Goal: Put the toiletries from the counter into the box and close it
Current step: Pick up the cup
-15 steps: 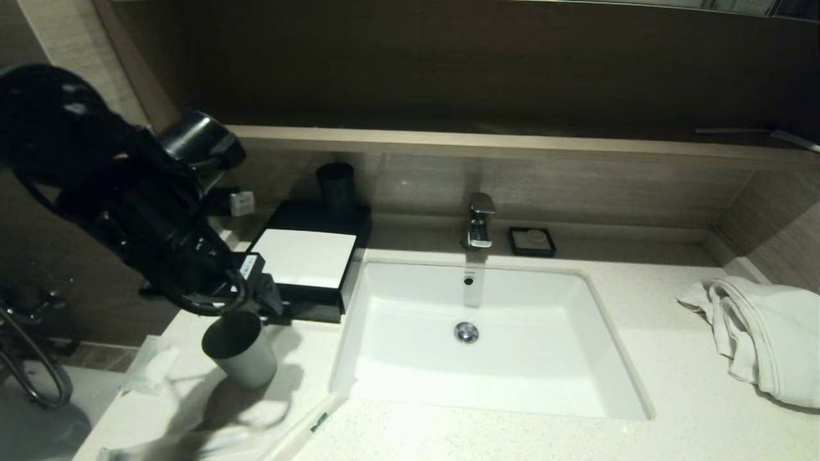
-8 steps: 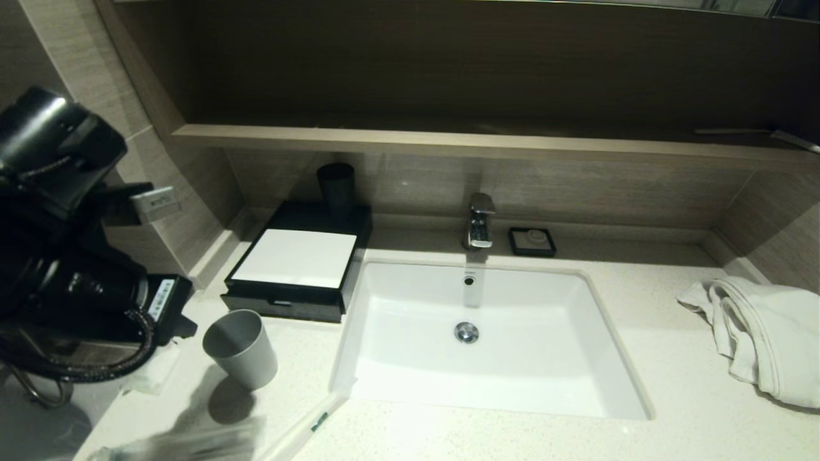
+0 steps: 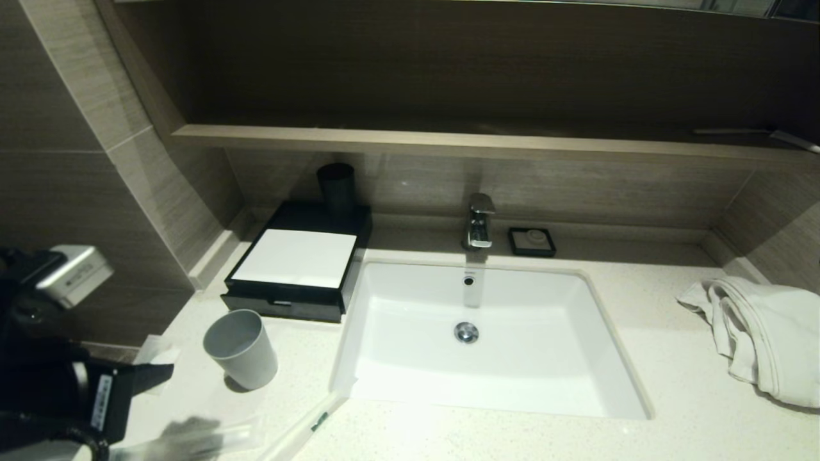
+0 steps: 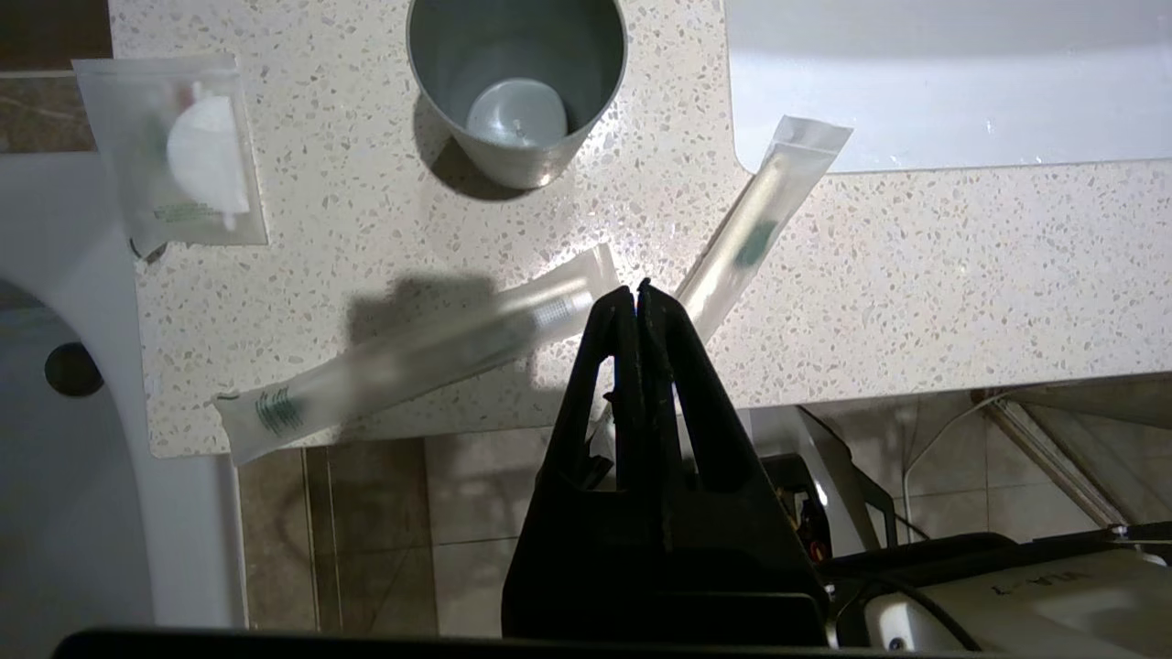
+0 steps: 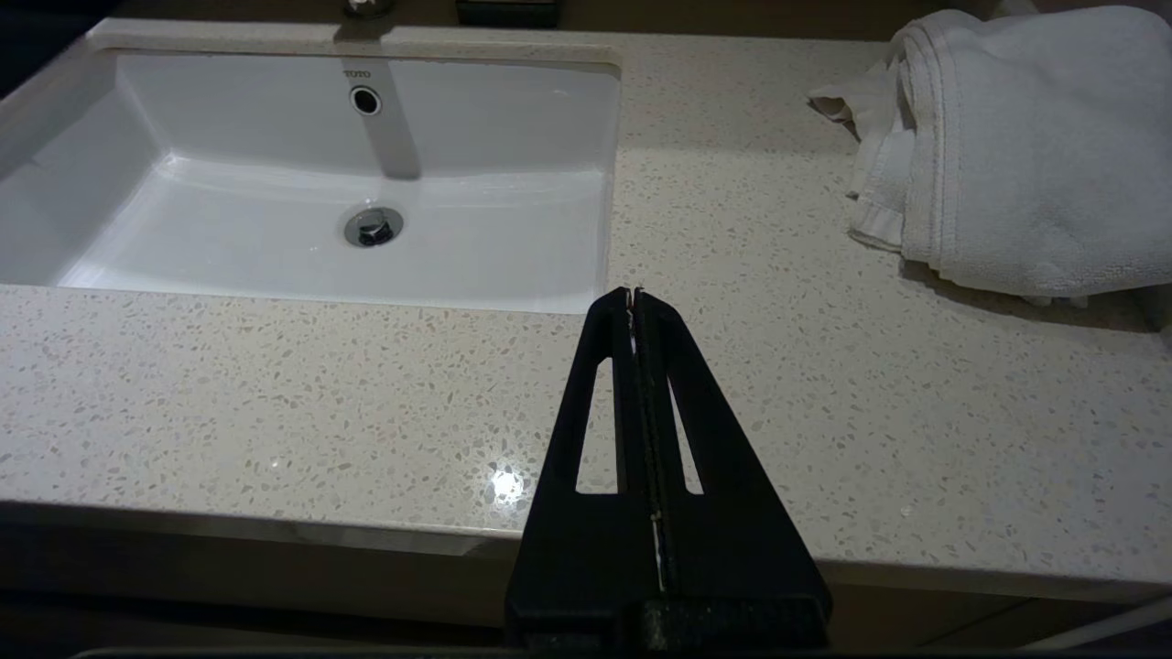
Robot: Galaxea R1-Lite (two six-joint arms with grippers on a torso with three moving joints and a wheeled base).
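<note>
Left arm has swung back from the box [image 3: 291, 269] to the counter's [image 3: 512, 435] near-left corner. Left wrist: left gripper [image 4: 638, 291] pinched fully closed, empty, above two long sachets [image 4: 412, 361] [image 4: 751, 233]; square packet [image 4: 174, 160] beside the cup [image 4: 517, 87]. Right wrist: right gripper [image 5: 634, 295] closed, empty, parked near the towel [image 5: 1016, 146].

desk [image 3: 640, 416]: speckled off-white stone, white basin [image 3: 487, 346] inset
10 o'clock: black box [image 3: 296, 262]
8 o'clock: grey cup [image 3: 241, 347], sachets [image 4: 412, 361], clear packet [image 4: 179, 165]
3 o'clock: white towel [image 3: 762, 333]
12 o'clock: soap dish [image 3: 532, 241]
</note>
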